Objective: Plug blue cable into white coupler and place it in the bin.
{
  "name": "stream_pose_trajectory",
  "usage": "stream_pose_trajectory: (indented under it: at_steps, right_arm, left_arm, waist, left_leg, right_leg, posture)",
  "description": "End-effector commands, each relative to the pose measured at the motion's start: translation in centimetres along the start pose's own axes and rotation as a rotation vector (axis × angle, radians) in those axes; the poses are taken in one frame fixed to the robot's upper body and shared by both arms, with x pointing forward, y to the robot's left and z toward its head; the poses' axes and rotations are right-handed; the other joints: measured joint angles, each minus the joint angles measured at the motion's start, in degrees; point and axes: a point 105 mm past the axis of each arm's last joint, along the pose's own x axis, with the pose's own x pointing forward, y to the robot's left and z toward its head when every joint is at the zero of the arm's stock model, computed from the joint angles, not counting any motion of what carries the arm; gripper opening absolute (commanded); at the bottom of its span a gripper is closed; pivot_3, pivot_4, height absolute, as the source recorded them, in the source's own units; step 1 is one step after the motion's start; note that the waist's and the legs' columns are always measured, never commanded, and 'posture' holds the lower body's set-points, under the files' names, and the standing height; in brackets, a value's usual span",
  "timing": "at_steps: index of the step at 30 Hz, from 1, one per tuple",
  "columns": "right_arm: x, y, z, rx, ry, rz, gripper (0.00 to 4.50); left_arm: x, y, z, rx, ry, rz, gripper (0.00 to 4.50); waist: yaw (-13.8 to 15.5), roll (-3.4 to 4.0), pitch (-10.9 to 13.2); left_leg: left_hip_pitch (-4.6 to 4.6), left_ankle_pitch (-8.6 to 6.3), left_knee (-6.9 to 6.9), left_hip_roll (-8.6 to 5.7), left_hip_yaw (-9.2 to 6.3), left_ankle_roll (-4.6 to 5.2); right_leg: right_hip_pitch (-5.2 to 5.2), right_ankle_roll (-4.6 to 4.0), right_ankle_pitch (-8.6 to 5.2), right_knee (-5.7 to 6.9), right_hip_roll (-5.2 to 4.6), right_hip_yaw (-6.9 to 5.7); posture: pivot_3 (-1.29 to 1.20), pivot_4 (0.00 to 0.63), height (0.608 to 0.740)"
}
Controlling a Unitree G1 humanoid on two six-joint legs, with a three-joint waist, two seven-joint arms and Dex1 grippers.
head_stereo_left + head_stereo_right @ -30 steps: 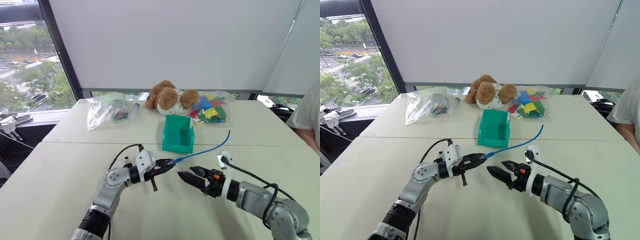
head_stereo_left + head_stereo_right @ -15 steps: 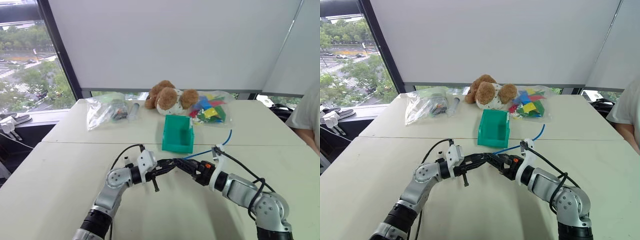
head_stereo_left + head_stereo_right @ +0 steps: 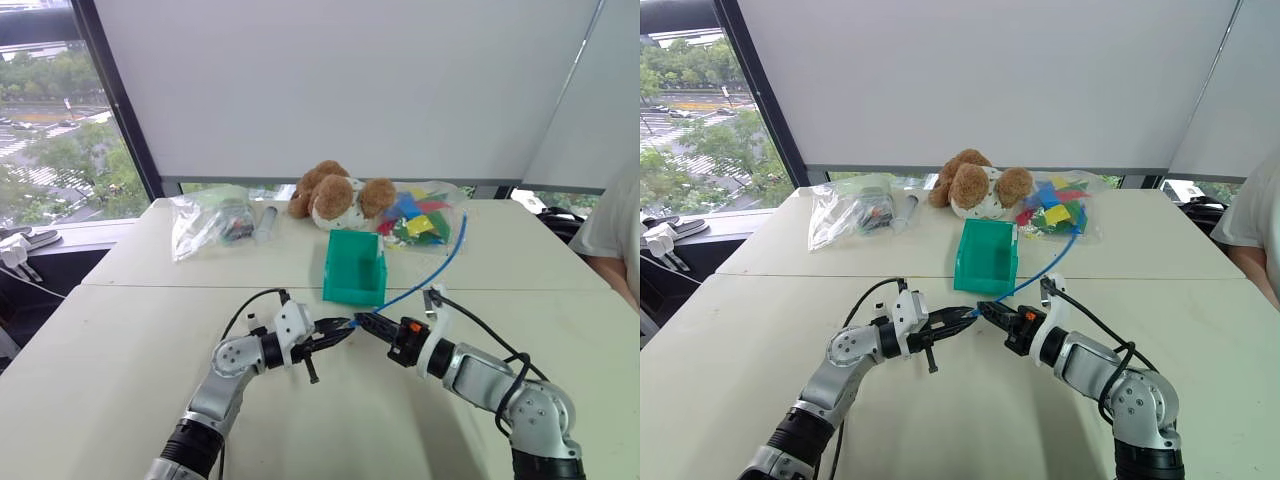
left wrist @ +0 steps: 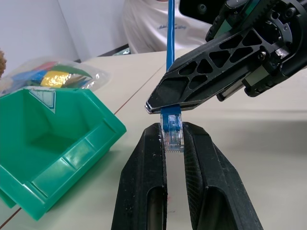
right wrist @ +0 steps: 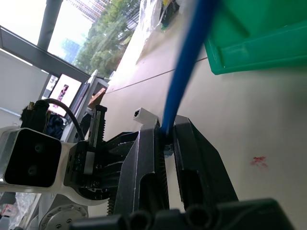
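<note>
A: Left gripper (image 3: pixel 345 329)?

B: Its jaws are pressed onto the clear plug (image 4: pixel 172 137) at the end of the blue cable (image 3: pixel 437 264). The wrist view has the plug wedged between the two black fingers (image 4: pixel 144 167), held above the surface (image 3: pixel 130 340).

A: And the right gripper (image 3: pixel 362 322)?

B: It meets the left one tip to tip. Its jaws are pinching the cable itself, just behind the plug. From that pinch the cord rises toward one o'clock and arcs up in front of the bag of coloured blocks (image 3: pixel 420 225).

A: Is the white coupler seen?

B: A small white piece (image 5: pixel 142 115) sits by the left fingers in the right wrist view; I cannot tell what it is.

A: The bin?

B: The teal-green bin (image 3: pixel 355 267) stands on the surface at twelve o'clock from the two grippers, close beyond them, nothing inside it. Behind it lies a brown teddy bear (image 3: pixel 335 195). At its ten o'clock there is a clear bag of odds and ends (image 3: pixel 210 218), with a syringe (image 3: pixel 267 222) beside that.

A: Anyone nearby?

B: A person in a white shirt (image 3: pixel 615 230) at the right edge.
</note>
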Motion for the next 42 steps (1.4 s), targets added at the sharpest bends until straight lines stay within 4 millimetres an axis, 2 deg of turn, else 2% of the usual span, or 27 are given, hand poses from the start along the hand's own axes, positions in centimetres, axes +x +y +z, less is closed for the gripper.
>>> stream_pose_trajectory:
  at_steps: [1, 3, 4, 6, 8, 11, 15, 18, 19, 23, 26, 31, 33, 37, 42]
  right_arm:
    - [0.1, 1.6, 1.5, -0.021, -0.056, 0.064, 0.05]
    - [0.1, 1.8, 1.7, -0.028, -0.058, 0.070, 0.05]
    - [0.1, 1.8, 1.7, -0.030, -0.059, 0.071, 0.00]
    - [0.1, 1.9, 1.9, -0.035, -0.062, 0.075, 0.00]
    - [0.1, 2.0, 2.1, -0.037, -0.063, 0.078, 0.00]
    - [0.1, 2.0, 2.3, -0.045, -0.064, 0.079, 0.00]
    - [0.1, 2.1, 2.7, -0.082, -0.062, 0.081, 0.00]
    - [0.1, 2.0, 2.9, -0.110, -0.054, 0.081, 0.00]
    - [0.1, 2.0, 2.9, -0.114, -0.052, 0.081, 0.00]
    - [0.4, 1.9, 2.6, -0.136, -0.033, 0.092, 0.00]
    - [0.6, 1.9, 2.5, -0.148, -0.025, 0.104, 0.00]
    - [0.8, 1.9, 2.6, -0.175, -0.014, 0.119, 0.00]
    - [1.0, 2.0, 2.7, -0.187, -0.015, 0.127, 0.00]
    - [1.3, 2.1, 2.8, -0.204, -0.014, 0.135, 0.00]
    - [1.2, 2.3, 2.9, -0.221, -0.016, 0.139, 0.00]
  left_arm:
    - [0.1, -0.6, 0.7, 0.020, -0.007, -0.044, 0.00]
    - [-0.2, -0.7, 0.5, -0.006, 0.003, -0.045, 0.00]
    - [-0.3, -0.6, 0.6, -0.017, 0.003, -0.042, 1.01]
    - [-0.5, -0.5, 0.7, -0.013, 0.009, -0.037, 1.88]
    - [-0.7, -0.4, 0.7, -0.004, 0.016, -0.031, 2.99]
    - [-1.5, -0.3, 0.8, 0.013, 0.032, -0.017, 4.44]
    - [-4.1, -0.2, 1.5, -0.004, 0.079, -0.015, 4.44]
    - [-7.8, -0.1, 2.9, -0.035, 0.144, -0.012, 4.44]
    - [-8.4, -0.1, 3.3, -0.046, 0.155, -0.006, 4.44]
    - [-12.2, 2.2, 3.6, -0.076, 0.233, 0.099, 4.44]
    - [-13.9, 3.2, 3.3, -0.121, 0.264, 0.123, 4.44]
    - [-17.4, 4.3, 0.9, -0.145, 0.402, 0.094, 4.44]
    - [-18.7, 5.5, -0.4, -0.127, 0.448, 0.110, 4.44]
    - [-19.2, 7.6, -2.6, -0.100, 0.489, 0.148, 4.44]
    - [-17.8, 8.4, -4.5, -0.102, 0.488, 0.131, 4.44]
  waist:
    - [0.0, 0.00, 0.0]
    - [-0.1, 0.00, 0.0]
    - [-0.1, 0.01, 0.0]
    - [-0.2, 0.01, 0.0]
    - [-0.3, 0.01, 0.0]
    - [-0.5, 0.01, 0.0]
    - [-1.2, 0.02, 0.0]
    - [-1.5, 0.03, 0.0]
    - [-1.4, 0.04, 0.0]
    - [-0.9, 0.07, 0.0]
    - [-1.0, 0.07, 0.0]
    - [-1.1, 0.07, 0.0]
    - [-1.0, 0.07, 0.0]
    - [-0.8, 0.06, 0.0]
    - [-0.9, 0.03, 0.0]
  left_leg:
    - [0.00, 0.00, 0.00, 0.00, 0.00, 0.00]
    - [0.00, 0.00, -0.01, 0.00, 0.00, 0.00]
    - [0.00, 0.00, -0.01, 0.00, 0.00, 0.00]
    - [0.00, 0.00, -0.02, 0.00, 0.00, 0.00]
    - [0.00, 0.00, -0.01, 0.01, 0.00, 0.00]
    - [0.00, 0.00, -0.03, 0.01, 0.00, 0.00]
    - [0.01, 0.00, -0.08, 0.01, 0.00, 0.00]
    - [0.00, 0.00, -0.19, 0.10, 0.00, 0.00]
    - [-0.01, 0.00, -0.23, 0.12, 0.00, 0.00]
    - [-0.09, 0.00, -0.20, 0.14, -0.01, 0.00]
    - [-0.12, 0.00, -0.14, 0.08, 0.01, 0.00]
    - [-0.26, 0.00, -0.15, 0.06, 0.03, 0.00]
    - [-0.28, 0.00, -0.18, 0.06, 0.03, 0.00]
    - [-0.31, 0.02, -0.12, 0.05, 0.02, -0.02]
    - [-0.46, 0.02, -0.09, -0.05, 0.09, -0.02]
  right_leg:
    - [0.00, 0.00, 0.00, 0.00, 0.00, 0.00]
    - [-0.01, 0.00, 0.00, 0.00, 0.00, 0.00]
    - [-0.01, 0.00, 0.00, 0.00, 0.00, 0.00]
    - [-0.01, 0.00, 0.00, 0.00, 0.00, 0.01]
    - [-0.01, 0.00, 0.00, 0.00, 0.00, 0.00]
    - [-0.01, 0.00, 0.00, 0.00, -0.02, 0.02]
    - [-0.03, 0.00, 0.00, 0.00, -0.11, 0.10]
    - [-0.13, -0.01, -0.01, 0.00, -0.08, 0.12]
    - [-0.19, -0.02, -0.01, 0.01, -0.07, 0.12]
    - [-0.25, -0.03, -0.02, 0.03, -0.11, 0.10]
    - [-0.25, -0.04, -0.02, 0.01, -0.16, 0.11]
    - [-0.41, -0.03, -0.01, -0.02, -0.14, 0.09]
    - [-0.46, -0.03, -0.01, -0.01, -0.13, 0.08]
    - [-0.47, -0.03, 0.00, 0.02, -0.10, -0.03]
    - [-0.56, 0.02, 0.03, 0.01, -0.11, -0.04]
  posture:
    - [0.00, 0.150, 0.740]
    - [0.00, 0.150, 0.740]
    - [0.00, 0.150, 0.740]
    - [0.00, 0.150, 0.740]
    - [0.00, 0.150, 0.740]
    - [0.00, 0.150, 0.740]
    - [0.00, 0.150, 0.740]
    - [0.00, 0.150, 0.740]
    - [0.00, 0.150, 0.740]
    - [0.00, 0.150, 0.740]
    - [0.00, 0.150, 0.740]
    - [0.00, 0.150, 0.740]
    - [0.00, 0.150, 0.740]
    - [0.00, 0.150, 0.740]
    - [0.00, 0.150, 0.740]
